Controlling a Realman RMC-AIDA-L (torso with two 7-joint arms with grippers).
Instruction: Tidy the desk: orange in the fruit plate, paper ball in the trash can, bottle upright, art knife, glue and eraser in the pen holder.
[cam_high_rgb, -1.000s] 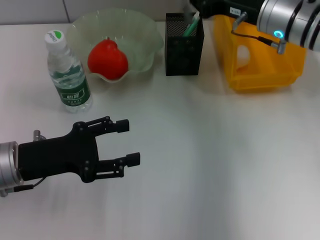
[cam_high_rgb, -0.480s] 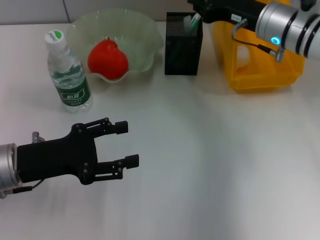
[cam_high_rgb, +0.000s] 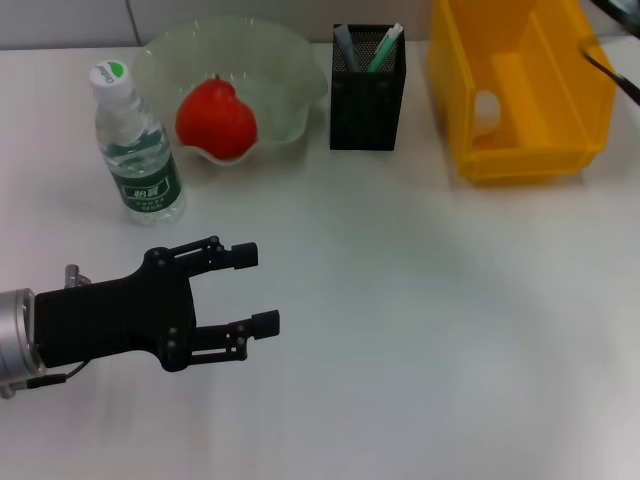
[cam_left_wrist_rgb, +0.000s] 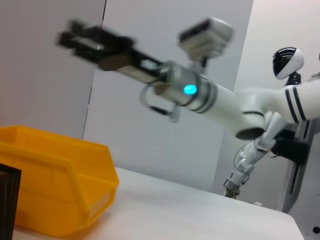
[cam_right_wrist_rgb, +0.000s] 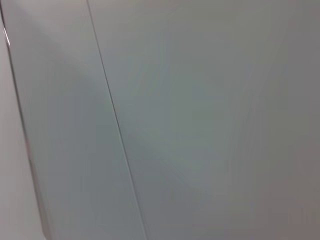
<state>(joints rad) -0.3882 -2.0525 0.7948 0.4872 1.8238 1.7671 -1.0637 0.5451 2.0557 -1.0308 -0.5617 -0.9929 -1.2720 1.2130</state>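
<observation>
The orange (cam_high_rgb: 214, 121) lies in the pale green fruit plate (cam_high_rgb: 300, 62) at the back left. Beside the plate the bottle (cam_high_rgb: 138, 150) stands upright. The black mesh pen holder (cam_high_rgb: 368, 95) has one grey and one green-and-white slim item sticking out of its top; the eraser is hidden. A white lump (cam_high_rgb: 485, 106), perhaps the paper ball, shows inside the yellow trash can (cam_high_rgb: 540, 150). My left gripper (cam_high_rgb: 257, 289) hovers open and empty over the near left of the desk. The left wrist view shows my right gripper (cam_left_wrist_rgb: 80, 36) raised high above the trash can (cam_left_wrist_rgb: 55, 195), blurred.
White desk surface stretches across the middle and right of the head view. A thin dark cable of the right arm (cam_high_rgb: 612, 72) crosses the top right corner. The right wrist view shows only a grey wall.
My right arm has lifted up and away from above the pen holder and trash can, leaving the head view almost entirely. The left arm has stayed put.
</observation>
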